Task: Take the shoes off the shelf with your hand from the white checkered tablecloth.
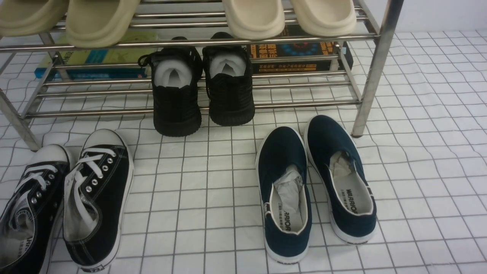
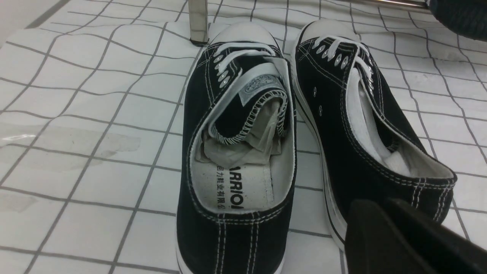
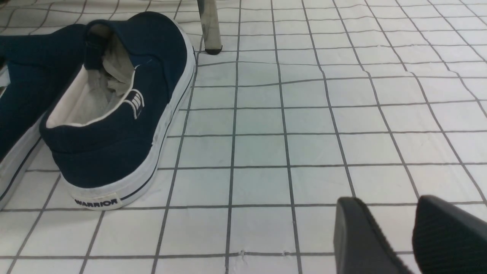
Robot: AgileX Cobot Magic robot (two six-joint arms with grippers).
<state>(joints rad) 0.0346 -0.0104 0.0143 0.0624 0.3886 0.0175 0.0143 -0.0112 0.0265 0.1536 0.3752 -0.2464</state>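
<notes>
Resting on the white checkered tablecloth (image 1: 213, 182) at the near left corner of the bench, the shoes (image 1: 64, 201) lie side by side, toes pointing toward the shelf (image 1: 374, 72), just in front of its left leg. My left pincer (image 2: 384, 232) sits just behind the heel of one shoe; it is clenched. My right pincer (image 3: 409, 236) is released, jaws apart over bare cloth, grasping nothing. Navy slip-ons (image 1: 315, 182) lie near the shelf's right leg. Black knit sneakers (image 1: 203, 89) rest on the lowest bars.
</notes>
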